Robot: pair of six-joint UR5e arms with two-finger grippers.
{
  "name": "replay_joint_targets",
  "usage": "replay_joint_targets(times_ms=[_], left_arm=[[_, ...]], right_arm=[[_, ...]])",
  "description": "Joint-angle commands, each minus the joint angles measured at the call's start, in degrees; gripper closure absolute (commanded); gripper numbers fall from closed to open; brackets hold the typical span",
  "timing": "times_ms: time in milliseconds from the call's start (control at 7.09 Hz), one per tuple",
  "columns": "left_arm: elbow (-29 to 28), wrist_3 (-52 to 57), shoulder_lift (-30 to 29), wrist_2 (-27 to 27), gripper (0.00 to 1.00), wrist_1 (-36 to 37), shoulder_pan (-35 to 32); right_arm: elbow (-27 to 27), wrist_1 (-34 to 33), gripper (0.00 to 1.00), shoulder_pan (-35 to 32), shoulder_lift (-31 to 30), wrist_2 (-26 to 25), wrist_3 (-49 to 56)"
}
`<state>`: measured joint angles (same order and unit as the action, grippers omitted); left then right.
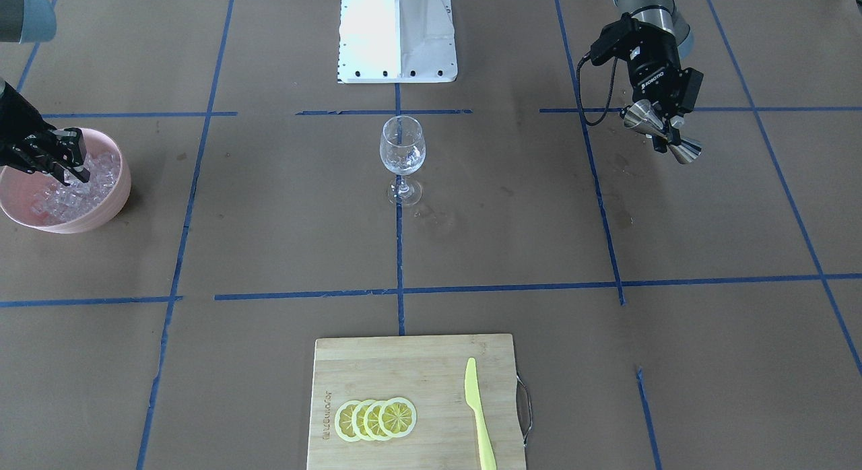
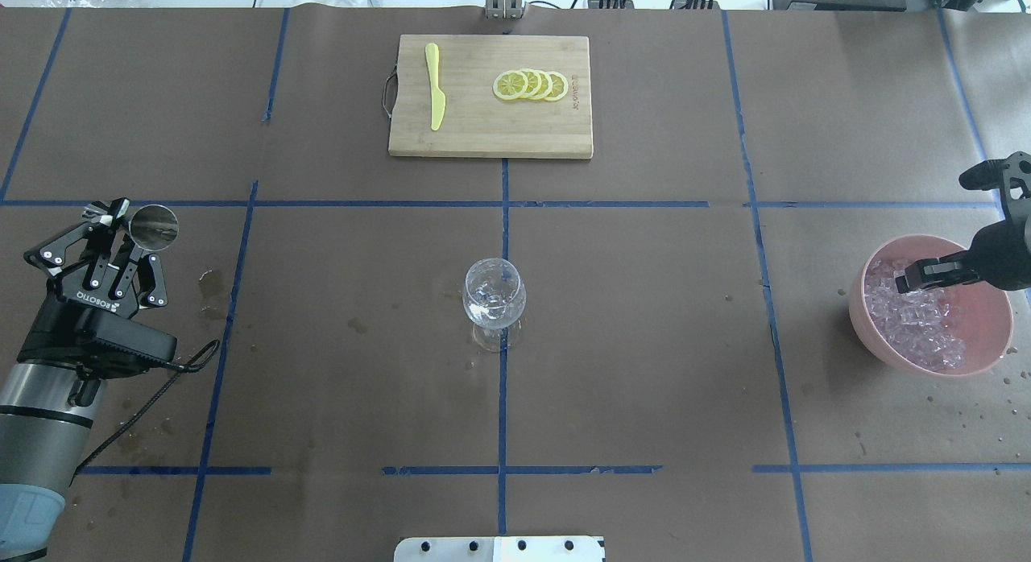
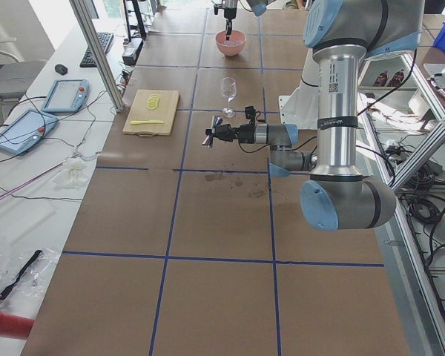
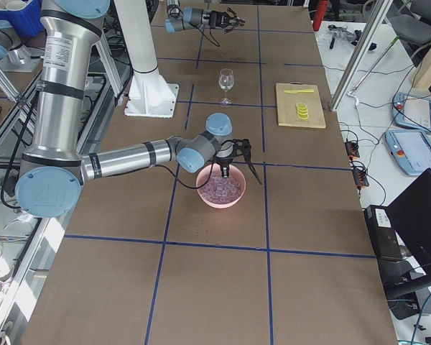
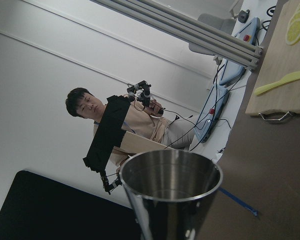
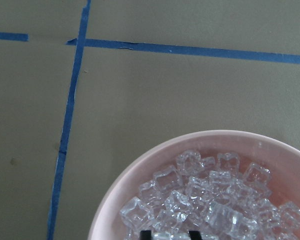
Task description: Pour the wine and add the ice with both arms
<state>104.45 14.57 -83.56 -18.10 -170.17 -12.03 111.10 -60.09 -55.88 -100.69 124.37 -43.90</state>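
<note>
Off to the robot's right, ice lay heaped in pink bowl, directly beneath right gripper, whose fingertips stood closed at the top cubes, one likely gripped. Wine glass stood well apart at centre; left gripper, beyond it, clenched a sideways jigger.

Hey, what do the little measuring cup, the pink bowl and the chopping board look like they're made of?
Measuring cup: metal, likely polished stainless steel; silvery with mirror-like reflections.
Pink bowl: probably matte plastic, though ceramic can't be ruled out; even opaque colour, little shine.
Chopping board: wood, bamboo by its look; pale joined strips with grain.
</note>
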Motion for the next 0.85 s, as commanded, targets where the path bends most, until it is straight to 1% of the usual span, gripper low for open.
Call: replay_joint_targets(times_ms=[0,282,564,705], left_arm=[[-0.57,-18.87,3.21,-5.68,1.00,-0.52,0.08],[-1.88,-35.57,3.58,-10.08,1.00,-0.52,0.17],[-6.00,-49.56,3.49,-10.29,1.00,-0.69,0.43],[-6.54,-54.34,3.40,-10.28,1.00,-0.69,0.52]], right_arm=[[0.96,0.06,1.00,-0.19,-0.03,0.00,-0.31],[1.04,0.06,1.00,-0.28,-0.03,0.09,-0.31],[1.13,0.06,1.00,-0.72,0.06,0.35,-0.31],[2.52,0.06,1.00,-0.81,-0.03,0.52,-0.39]])
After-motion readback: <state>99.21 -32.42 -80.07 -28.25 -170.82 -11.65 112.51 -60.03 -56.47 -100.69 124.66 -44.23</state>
